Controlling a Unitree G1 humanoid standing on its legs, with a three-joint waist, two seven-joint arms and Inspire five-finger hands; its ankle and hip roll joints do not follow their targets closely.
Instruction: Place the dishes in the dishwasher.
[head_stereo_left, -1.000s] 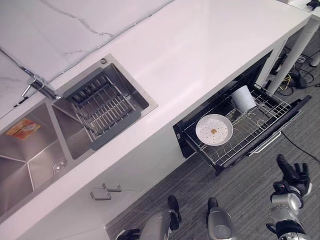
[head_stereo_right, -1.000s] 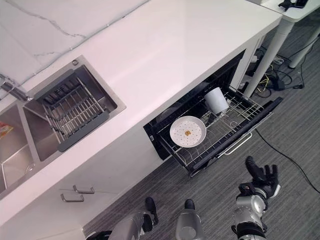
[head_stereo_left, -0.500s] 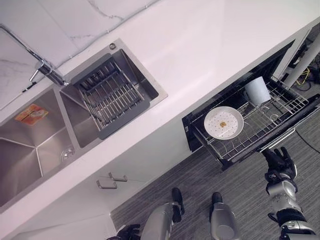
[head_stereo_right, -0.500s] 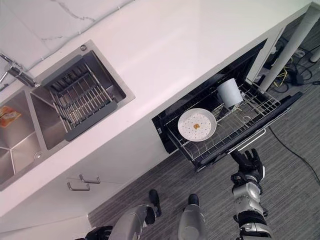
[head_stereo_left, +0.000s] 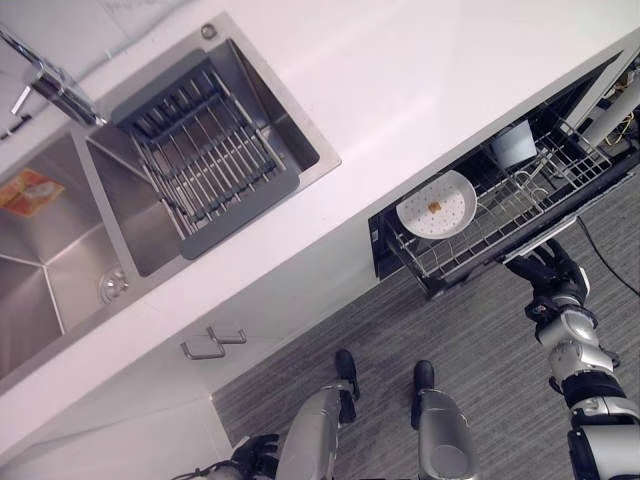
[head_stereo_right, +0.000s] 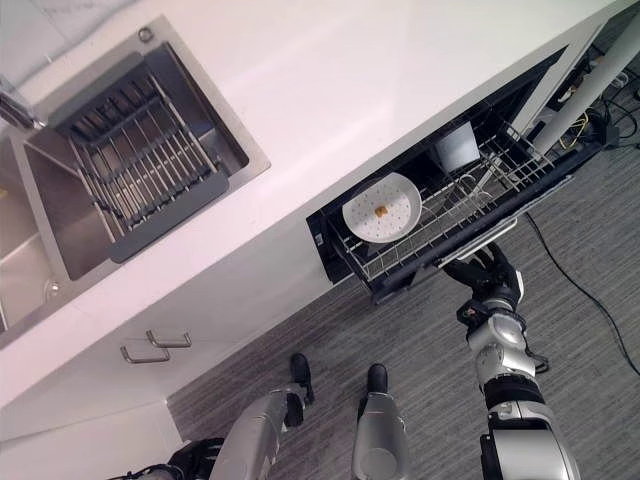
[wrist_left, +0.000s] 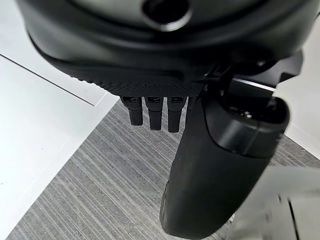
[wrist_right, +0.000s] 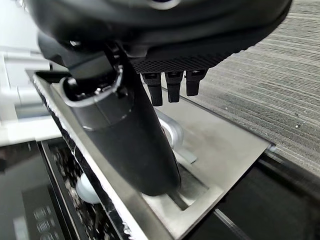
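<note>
Closing comes next, I think: plate (head_stereo_left: 437, 205) and cup (head_stereo_left: 514, 146) sit in the rack (head_stereo_left: 470, 240); right hand (head_stereo_left: 553, 277), fingers straight, touches its handle (head_stereo_right: 478, 242).

Brushed-steel sink (head_stereo_left: 60, 250), glossy white countertop (head_stereo_left: 400, 90), wire-metal dishwasher rack (head_stereo_left: 500, 215)

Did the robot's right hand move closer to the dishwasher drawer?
Yes. The right hand was out over the carpet before; now it is up at the drawer's front handle.
</note>
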